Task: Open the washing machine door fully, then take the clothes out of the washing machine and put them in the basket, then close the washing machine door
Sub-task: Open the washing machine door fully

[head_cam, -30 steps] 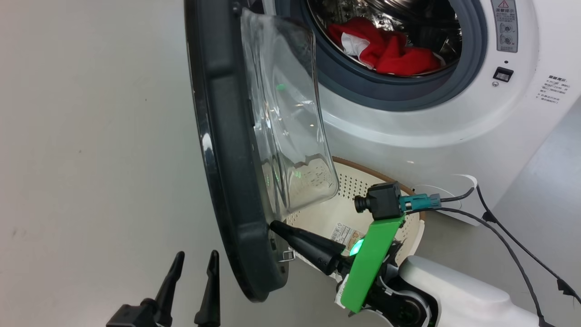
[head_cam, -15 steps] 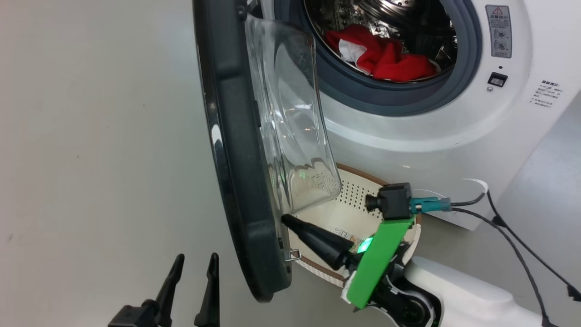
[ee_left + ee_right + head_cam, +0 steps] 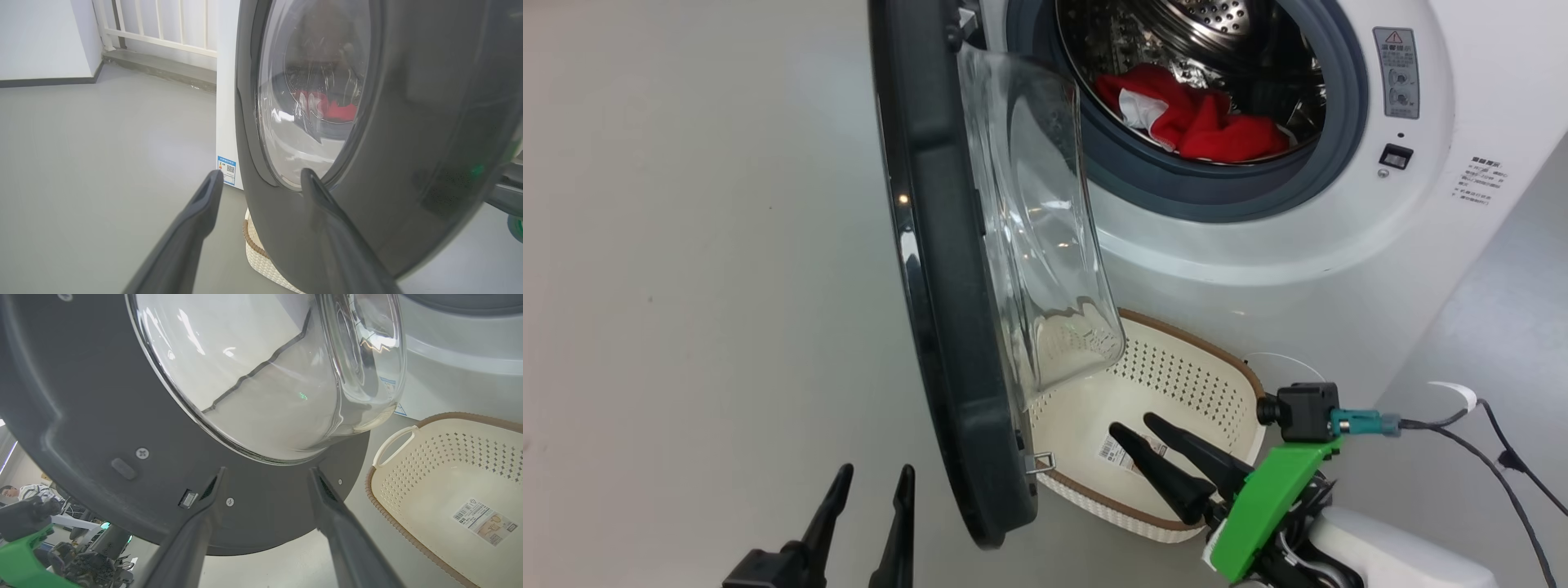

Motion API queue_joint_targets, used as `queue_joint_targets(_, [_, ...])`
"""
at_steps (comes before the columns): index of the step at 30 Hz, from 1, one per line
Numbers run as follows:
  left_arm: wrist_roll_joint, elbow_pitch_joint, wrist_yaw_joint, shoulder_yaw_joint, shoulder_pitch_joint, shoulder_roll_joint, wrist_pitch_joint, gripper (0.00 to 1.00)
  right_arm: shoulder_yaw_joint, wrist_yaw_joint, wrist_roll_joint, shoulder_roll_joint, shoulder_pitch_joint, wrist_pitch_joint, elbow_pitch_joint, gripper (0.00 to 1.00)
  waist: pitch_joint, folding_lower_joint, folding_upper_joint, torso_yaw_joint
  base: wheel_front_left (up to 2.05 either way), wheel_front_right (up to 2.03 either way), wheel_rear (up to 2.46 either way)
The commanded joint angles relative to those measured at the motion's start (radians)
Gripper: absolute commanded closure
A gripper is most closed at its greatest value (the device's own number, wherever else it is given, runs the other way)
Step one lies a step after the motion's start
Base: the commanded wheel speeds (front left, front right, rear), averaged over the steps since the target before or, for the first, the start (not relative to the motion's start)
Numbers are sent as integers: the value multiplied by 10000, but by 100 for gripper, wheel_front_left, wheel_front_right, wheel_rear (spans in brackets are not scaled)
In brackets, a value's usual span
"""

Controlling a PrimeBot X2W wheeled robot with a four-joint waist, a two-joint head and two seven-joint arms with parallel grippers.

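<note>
No wording is sharp enough to read: the big white front-loading washing machine bears a grey sticker topped by a red warning triangle, illegibly small black printed lines and a blue-edged QR-code sticker on its side, while the cream perforated plastic basket holds a white paper barcode label.

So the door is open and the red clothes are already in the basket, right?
No. The door is open, but the red clothes lie inside the washing machine, not in the basket. The head view shows this.
</note>
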Motion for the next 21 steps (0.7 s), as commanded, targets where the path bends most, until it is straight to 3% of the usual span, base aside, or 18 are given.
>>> queue_joint_targets(1, [134, -151, -85, 356, -346, 75, -120, 0, -150, 77, -251, -27, 282, -163, -65, 0, -70, 0, 0, -41, 0, 0, 0])
queue_joint_targets(10, [327, -14, -227, 535, -365, 75, -120, 0, -1147, 77, -1707, 107, 1117, -222, 739, 0, -155, 0, 0, -360, 0, 0, 0])
queue_joint_targets(21, [398, -23, -264, 775, -358, 75, -120, 0, -4288, 77, -4560, 709, 2409, -224, 1239, 0, -125, 0, 0, -649, 0, 0, 0])
